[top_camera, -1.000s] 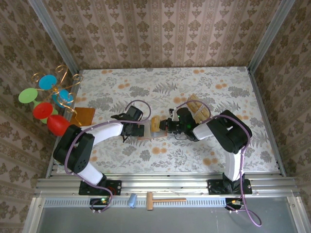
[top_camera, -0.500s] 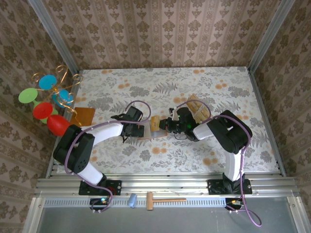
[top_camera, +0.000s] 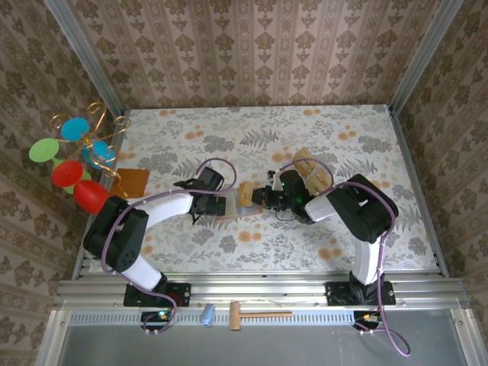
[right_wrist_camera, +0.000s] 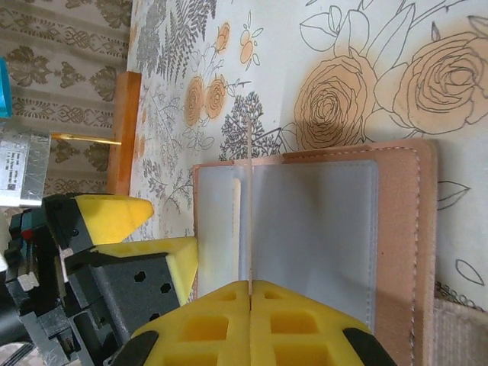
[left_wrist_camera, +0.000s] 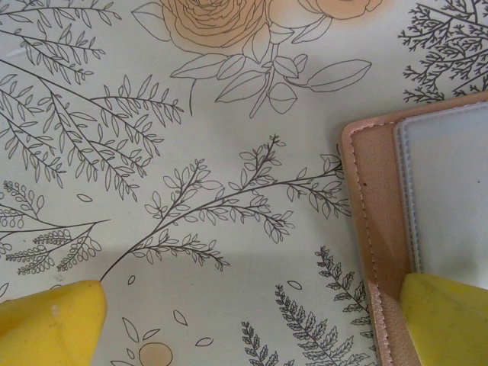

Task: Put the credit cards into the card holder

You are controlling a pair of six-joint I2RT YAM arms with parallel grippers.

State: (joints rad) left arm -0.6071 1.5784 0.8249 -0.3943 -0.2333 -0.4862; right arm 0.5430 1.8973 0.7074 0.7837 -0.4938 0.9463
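From above, the open card holder (top_camera: 233, 210) is flanked by the left gripper (top_camera: 216, 204) and the right gripper (top_camera: 256, 197). Left wrist: jaws are spread wide, one fingertip (left_wrist_camera: 446, 320) over its edge. Right wrist: a credit card (right_wrist_camera: 249, 202) is pinched edge-on between closed jaws, over its pocket

- A floral-printed bench (top_camera: 343, 145) is seen, walled in by patterned wallpaper.
- An orange-brown flat board (top_camera: 132, 181) is laid near its left edge.
- Coloured discs on gold wire (top_camera: 97, 152) are spotted beside that board.
- A wooden mallet (top_camera: 255, 313) and a small blue cylinder (top_camera: 207, 314) are laid on the near rail.
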